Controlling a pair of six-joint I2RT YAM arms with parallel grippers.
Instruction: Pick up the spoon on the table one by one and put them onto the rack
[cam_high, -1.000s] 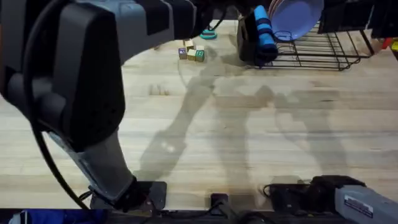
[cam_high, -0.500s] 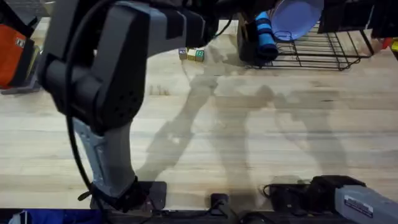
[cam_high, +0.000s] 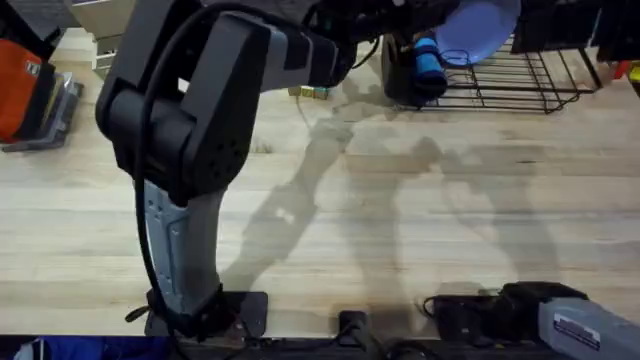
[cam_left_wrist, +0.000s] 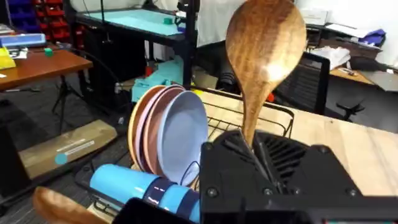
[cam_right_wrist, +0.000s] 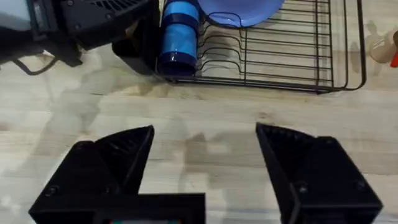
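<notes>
— Where is the brown wooden cooking spoon (cam_left_wrist: 264, 56)?

— In my left gripper (cam_left_wrist: 258, 155). Its black fingers are clamped on the slim handle, and the round bowl stands up above them, over the black wire dish rack (cam_left_wrist: 249, 124).

— What is around the rack?

— Inside it stand a lavender plate (cam_left_wrist: 180, 140) and a pink plate (cam_left_wrist: 143, 121) on edge, side by side. A blue cylindrical bottle (cam_left_wrist: 143, 186) lies at the rack's near end, just beside the plates. On the pale butcher-block table (cam_high: 420, 220), near the rack's left end, sit small coloured blocks (cam_high: 312, 92).

— And your other gripper?

— My right gripper (cam_right_wrist: 205, 155) hangs over bare table in front of the rack, its black fingers spread wide, holding nothing.
</notes>
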